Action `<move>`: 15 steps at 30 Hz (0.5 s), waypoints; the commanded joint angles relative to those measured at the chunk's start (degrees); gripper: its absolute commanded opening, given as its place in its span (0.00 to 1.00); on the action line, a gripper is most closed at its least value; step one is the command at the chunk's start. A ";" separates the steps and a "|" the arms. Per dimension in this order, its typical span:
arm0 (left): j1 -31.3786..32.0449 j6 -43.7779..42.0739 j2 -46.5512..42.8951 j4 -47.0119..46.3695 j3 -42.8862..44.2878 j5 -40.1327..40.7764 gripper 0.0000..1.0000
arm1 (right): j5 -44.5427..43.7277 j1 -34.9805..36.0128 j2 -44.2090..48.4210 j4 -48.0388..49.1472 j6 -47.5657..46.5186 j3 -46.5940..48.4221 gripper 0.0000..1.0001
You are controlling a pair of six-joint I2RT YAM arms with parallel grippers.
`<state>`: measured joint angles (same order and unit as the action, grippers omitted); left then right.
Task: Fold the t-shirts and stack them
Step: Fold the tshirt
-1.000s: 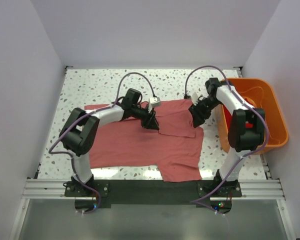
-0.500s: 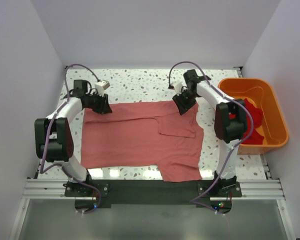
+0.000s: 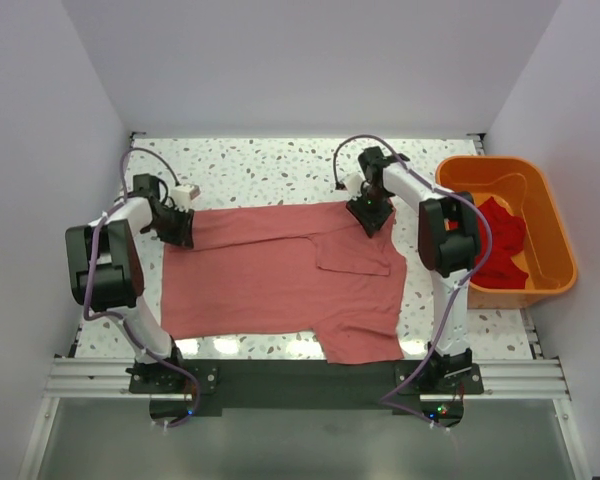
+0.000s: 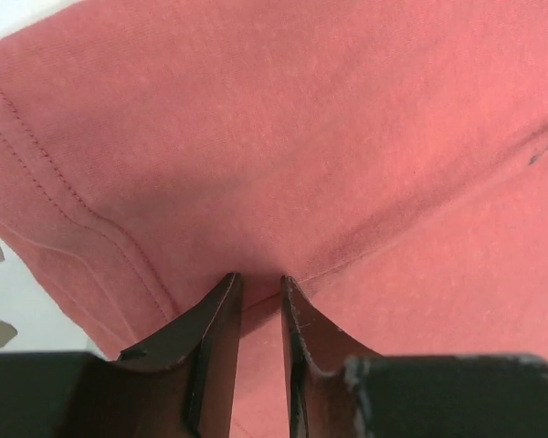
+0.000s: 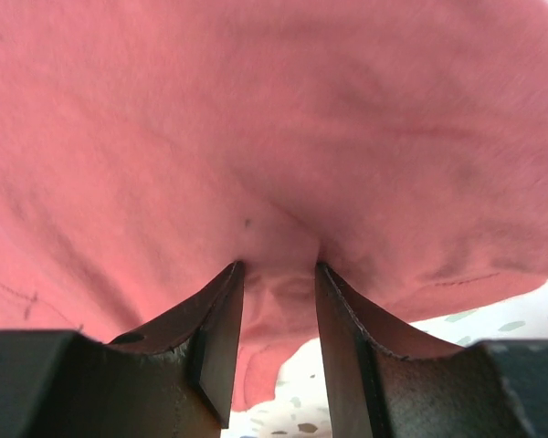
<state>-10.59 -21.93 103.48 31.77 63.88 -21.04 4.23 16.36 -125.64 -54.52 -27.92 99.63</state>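
Your left end effector point(image 3: 177, 228) and right end effector point(image 3: 372, 217) are part open at the t-shirt point(image 3: 270, 285); it spreads toward the bench point(image 3: 280, 165) near edge.

Overhead view looks down; wrist views sit close against shirt point(image 3: 260, 285).

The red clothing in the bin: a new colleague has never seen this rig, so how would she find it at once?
Look at the right edge of the white speckled table, where an orange plastic bin stands. Inside it lies a crumpled bright red garment, deeper red than the salmon-pink t-shirt spread flat on the table.
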 commanded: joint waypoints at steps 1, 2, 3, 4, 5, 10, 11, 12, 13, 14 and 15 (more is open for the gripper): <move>-1.98 -3.12 -2.31 5.49 1.41 0.76 0.29 | 1.13 -0.36 2.86 -4.63 -1.52 1.26 0.41; -2.24 -3.38 -3.89 5.76 2.21 -0.40 0.29 | 1.92 -0.28 3.56 -4.54 -1.52 1.70 0.41; -2.24 -3.38 -4.60 5.67 2.91 -1.19 0.30 | 1.66 -0.36 4.17 -4.02 -1.26 2.23 0.41; -2.16 -3.21 -5.21 5.15 4.49 -2.77 0.30 | 1.31 -0.45 5.57 -3.14 -0.47 2.32 0.41; -2.15 -2.25 -5.65 4.71 5.37 -3.39 0.31 | 1.05 -0.45 6.11 -1.57 -0.21 2.41 0.41; -1.80 0.22 -3.12 3.30 8.98 -4.28 0.33 | -3.26 -0.54 4.01 0.74 1.91 4.68 0.36; -1.80 0.83 -2.50 3.21 8.98 -3.84 0.33 | -4.05 -0.54 2.18 -0.22 1.99 5.39 0.35; -1.72 1.27 -1.63 2.78 8.81 -3.31 0.33 | -4.05 -0.37 1.55 -0.23 1.99 5.83 0.35; -1.72 1.45 -1.44 2.60 7.94 -2.87 0.33 | -5.71 -0.45 1.02 -0.23 1.91 5.83 0.34; -1.63 2.33 -1.35 2.16 7.41 -2.43 0.33 | -6.07 -0.45 0.23 -0.23 1.91 5.83 0.34; -1.71 2.77 -1.35 1.46 6.71 -1.91 0.33 | -6.51 -0.36 -0.21 -0.15 1.91 5.75 0.34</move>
<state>-12.32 -21.61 101.10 34.68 71.42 -23.44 1.23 16.12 -124.14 -55.22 -26.96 103.72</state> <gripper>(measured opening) 0.325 0.345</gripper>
